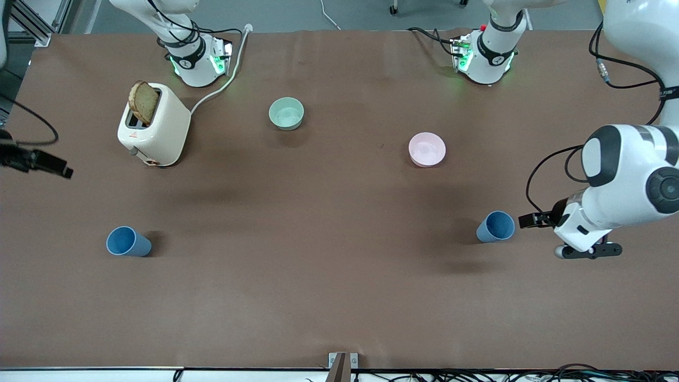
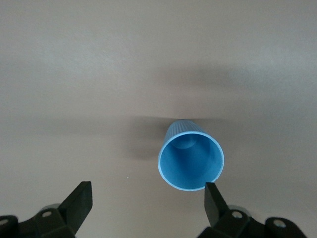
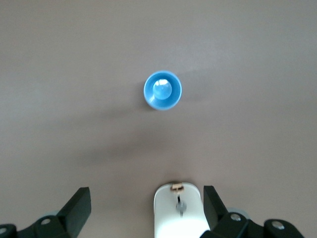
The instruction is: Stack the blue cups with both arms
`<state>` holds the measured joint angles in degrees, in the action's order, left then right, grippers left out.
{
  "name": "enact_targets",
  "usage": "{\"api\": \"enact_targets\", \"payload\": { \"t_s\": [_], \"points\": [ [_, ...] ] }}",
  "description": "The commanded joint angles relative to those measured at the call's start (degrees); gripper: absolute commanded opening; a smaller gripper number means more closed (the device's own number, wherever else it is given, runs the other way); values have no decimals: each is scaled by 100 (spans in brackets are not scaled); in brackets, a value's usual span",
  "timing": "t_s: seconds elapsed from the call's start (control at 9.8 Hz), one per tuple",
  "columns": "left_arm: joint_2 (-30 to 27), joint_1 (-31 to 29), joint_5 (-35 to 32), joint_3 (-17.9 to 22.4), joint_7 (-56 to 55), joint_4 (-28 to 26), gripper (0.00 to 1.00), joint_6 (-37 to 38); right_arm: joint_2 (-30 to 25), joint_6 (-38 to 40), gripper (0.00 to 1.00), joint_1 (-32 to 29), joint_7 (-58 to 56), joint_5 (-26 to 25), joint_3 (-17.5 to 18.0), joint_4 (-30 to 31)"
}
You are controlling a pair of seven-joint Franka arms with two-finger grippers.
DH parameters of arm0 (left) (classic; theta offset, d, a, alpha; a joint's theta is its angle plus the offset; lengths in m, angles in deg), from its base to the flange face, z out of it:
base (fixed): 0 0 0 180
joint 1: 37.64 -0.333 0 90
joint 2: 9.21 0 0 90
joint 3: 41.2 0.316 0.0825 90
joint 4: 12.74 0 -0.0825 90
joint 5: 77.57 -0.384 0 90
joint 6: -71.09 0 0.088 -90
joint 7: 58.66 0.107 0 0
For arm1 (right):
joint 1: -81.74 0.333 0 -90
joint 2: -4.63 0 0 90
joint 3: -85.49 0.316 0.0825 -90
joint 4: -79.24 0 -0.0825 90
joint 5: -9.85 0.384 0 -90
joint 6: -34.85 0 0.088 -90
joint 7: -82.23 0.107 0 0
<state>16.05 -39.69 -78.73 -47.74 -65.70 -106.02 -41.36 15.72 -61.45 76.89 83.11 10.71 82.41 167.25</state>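
Two blue cups stand upright on the brown table. One cup (image 1: 496,226) is toward the left arm's end, and it also shows in the left wrist view (image 2: 191,154). My left gripper (image 1: 533,219) (image 2: 148,193) is open and empty well above the height of this cup, with its fingertips clear of the rim. The other cup (image 1: 128,241) stands toward the right arm's end and shows from above in the right wrist view (image 3: 162,90). My right gripper (image 1: 48,164) (image 3: 146,198) is open and empty, high over the table by the toaster.
A cream toaster (image 1: 154,127) (image 3: 178,210) holding a slice of bread (image 1: 144,102) stands near the right arm's base. A mint-green bowl (image 1: 286,113) and a pink bowl (image 1: 427,149) sit farther from the front camera than the cups.
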Motion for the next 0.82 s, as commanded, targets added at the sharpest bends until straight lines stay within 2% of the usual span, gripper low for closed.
{"api": "enact_targets", "payload": {
  "t_s": [0.0,0.2,0.31,0.41,0.71],
  "points": [
    [180,38,-95,-31,-86,-453,93,-556,550,-588,100,-199,-220,-34,62,127],
    [304,12,-103,-49,1,-622,84,-874,604,-1676,100,-367,-622,-24,62,907],
    [365,3,-103,-49,37,-631,80,-875,761,-2029,100,-402,-668,-24,62,1041],
    [401,12,-103,-49,46,-657,75,-901,997,-2224,100,-420,-695,-24,54,1043],
    [506,-14,46,-119,37,-701,52,-910,1543,-2840,100,-463,-1160,-33,54,1060]
  ]
}}
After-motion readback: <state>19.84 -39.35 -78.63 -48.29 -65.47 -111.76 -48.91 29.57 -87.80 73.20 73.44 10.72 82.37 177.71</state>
